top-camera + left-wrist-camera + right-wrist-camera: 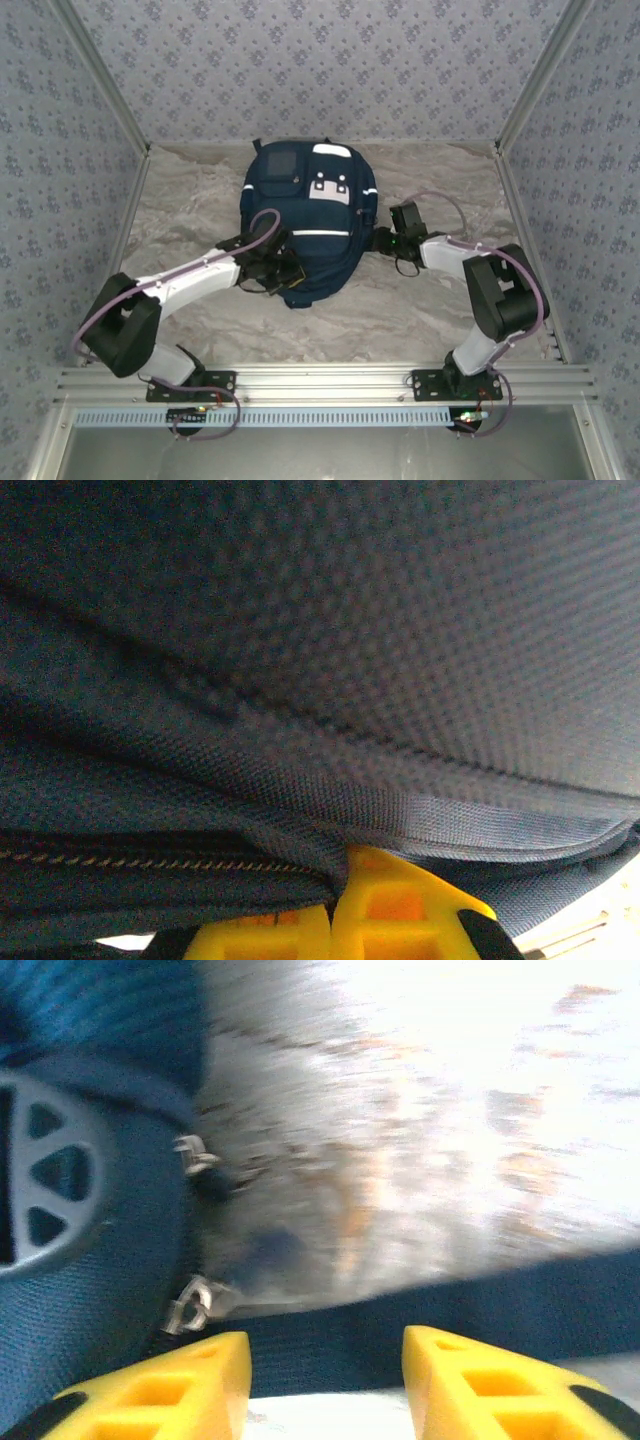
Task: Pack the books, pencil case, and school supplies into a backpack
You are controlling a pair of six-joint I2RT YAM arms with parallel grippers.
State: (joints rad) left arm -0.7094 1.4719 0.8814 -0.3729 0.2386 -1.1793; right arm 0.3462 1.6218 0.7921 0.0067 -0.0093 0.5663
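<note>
Backpack (305,225) lies in the middle of the table (420,310), front pocket up. Left gripper (332,920) is clamped tight on a fold of its fabric right by the zipper (150,862) — a thin bite, so one tug could slip it off. Right gripper (325,1350) has its jaws apart and holds nothing, hovering near the zipper pulls (190,1305) and a strap (450,1305) — easy to snag the strap instead.

Marbled grey-white tabletop (190,200), veined, streaked beige; blurred bright patch in right wrist view (450,1110). Back wall (320,70), left wall (50,200) and right wall (600,150) papered pale grey with small blue floral print. Aluminium corner posts (102,75) slant up from table's far corners. Ribbed aluminium rail (320,380) along near edge; toothed pale-blue strip (320,415) just below it.
</note>
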